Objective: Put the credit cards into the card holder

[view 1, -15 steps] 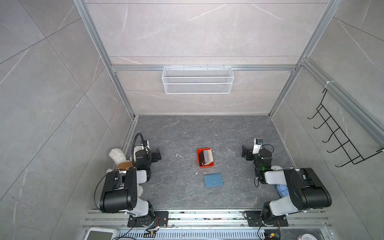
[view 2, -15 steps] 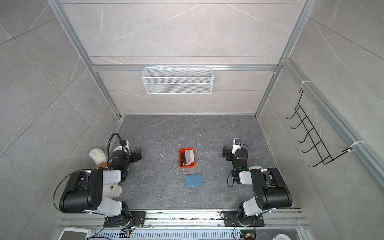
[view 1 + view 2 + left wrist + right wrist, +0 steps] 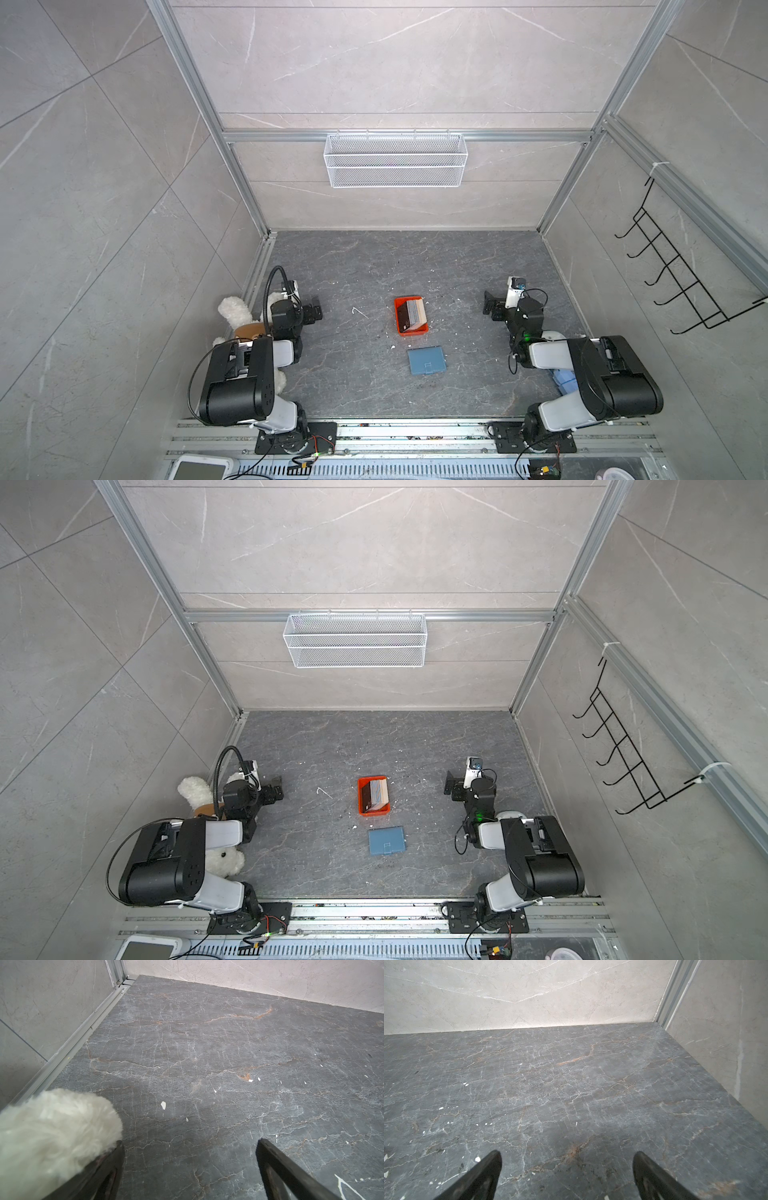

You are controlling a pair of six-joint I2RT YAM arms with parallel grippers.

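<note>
While the left claw [image 3: 316, 309] and right claw [image 3: 489, 306] hang spread, empty, flanking the orange tray [image 3: 410, 332], the credit cards [image 3: 416, 313] inside it lie slightly nearer the right one.

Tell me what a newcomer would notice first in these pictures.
The orange tray in the middle of the dark table stands out most. It holds the credit cards, and the blue card holder lies flat just in front of it, toward the arm bases. A white plush toy sits by the left wall beside the left arm. The left claw and right claw are both open, each well off to its side of the tray.
</note>
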